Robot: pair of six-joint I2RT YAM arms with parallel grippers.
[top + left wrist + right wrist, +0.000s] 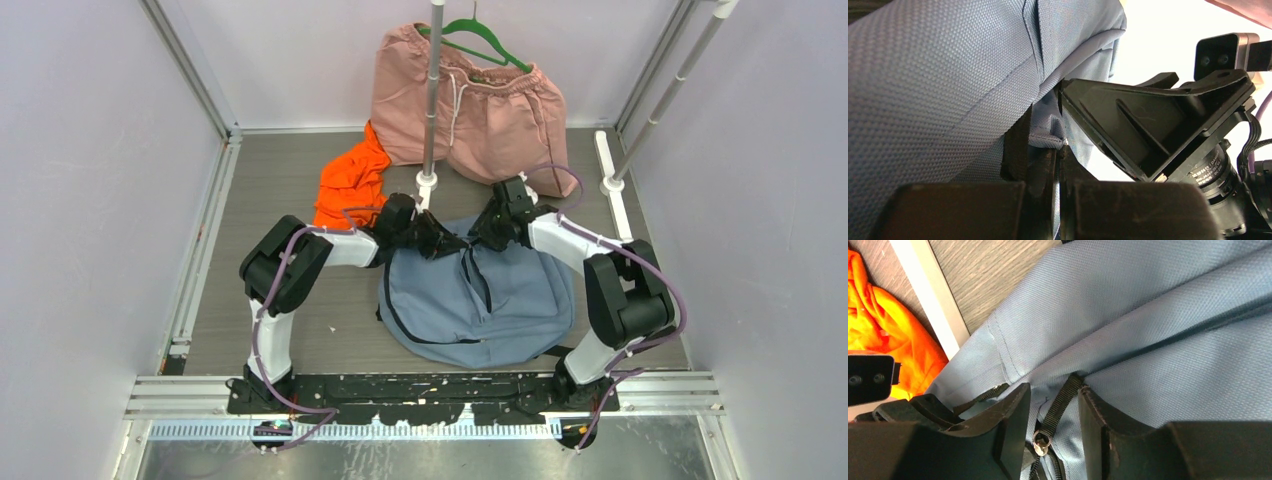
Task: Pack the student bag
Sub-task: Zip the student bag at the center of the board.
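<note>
The student bag point(480, 295), a grey-blue backpack with black zippers, lies flat in the middle of the table. My left gripper point(445, 243) is at its top edge, shut on a fold of the bag's fabric point(1045, 137); a thin strip of blue cloth shows between the closed fingers point(1059, 155). My right gripper point(485, 232) is just to the right, also at the top edge. In the right wrist view it point(1054, 405) is open, its fingers either side of a black zipper pull strap point(1060, 402) with a metal ring point(1042, 440), not touching it.
Pink shorts point(470, 105) hang on a green hanger at the back. An orange garment point(350, 185) lies at the back left, also in the right wrist view point(883, 325). A metal pole point(432, 100) stands behind the grippers, another point(660, 100) at the back right.
</note>
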